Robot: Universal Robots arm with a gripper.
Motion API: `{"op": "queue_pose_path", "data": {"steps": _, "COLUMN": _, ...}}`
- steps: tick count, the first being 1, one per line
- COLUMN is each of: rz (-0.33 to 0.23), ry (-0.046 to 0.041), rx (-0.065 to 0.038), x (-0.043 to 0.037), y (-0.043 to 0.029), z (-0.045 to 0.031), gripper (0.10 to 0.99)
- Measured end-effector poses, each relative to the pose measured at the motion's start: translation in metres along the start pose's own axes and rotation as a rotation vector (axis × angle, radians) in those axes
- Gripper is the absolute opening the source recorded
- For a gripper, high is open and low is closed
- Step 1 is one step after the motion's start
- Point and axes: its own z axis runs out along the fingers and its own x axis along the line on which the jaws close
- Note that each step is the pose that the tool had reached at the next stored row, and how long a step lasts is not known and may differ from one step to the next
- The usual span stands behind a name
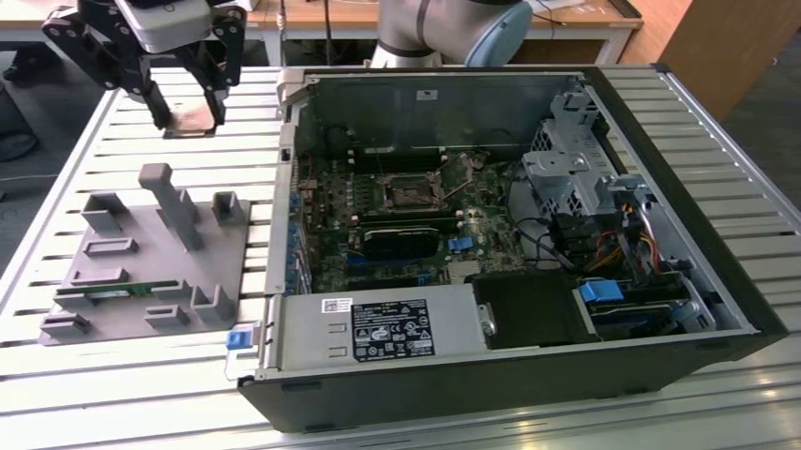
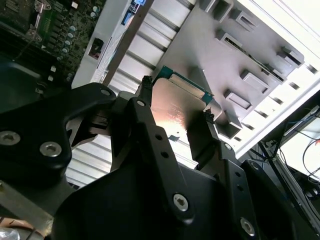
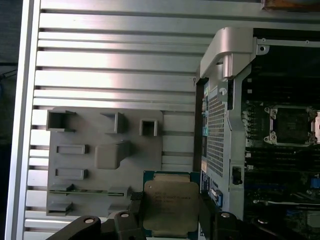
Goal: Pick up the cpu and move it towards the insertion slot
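Gripper (image 1: 188, 119) carrying the cpu (image 1: 194, 121) above the slatted tabletop (image 1: 714, 131).

The black fingers (image 2: 150, 125) are closing on opposite edges of the cpu, holding it pinched between them in the air, its metal top showing in both wrist views. In the exterior view the gripper is hanging at about ten o'clock from the open computer case (image 1: 501, 244), above the grey fixture plate (image 1: 150, 267). The insertion slot (image 1: 410, 193) is sitting on the green board inside the case, well apart from the chip.
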Motion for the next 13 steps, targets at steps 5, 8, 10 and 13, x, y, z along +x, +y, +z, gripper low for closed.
{"op": "queue_pose_path", "data": {"steps": 5, "rz": 0.0, "ry": -0.0001, "rx": 0.0, "x": -0.002, "y": -0.0001, "z": 0.0, "gripper": 0.529}}
{"op": "queue_pose_path", "data": {"steps": 8, "rz": 0.0, "ry": 0.0, "rx": 0.0, "x": -0.0027, "y": -0.0001, "z": 0.0, "gripper": 0.529}}
{"op": "queue_pose_path", "data": {"steps": 10, "rz": 0.0, "ry": 0.0, "rx": 0.0, "x": -0.003, "y": -0.0001, "z": 0.0, "gripper": 0.529}}
{"op": "queue_pose_path", "data": {"steps": 13, "rz": 0.0, "ry": 0.0, "rx": 0.0, "x": -0.0035, "y": -0.0001, "z": 0.0, "gripper": 0.529}}
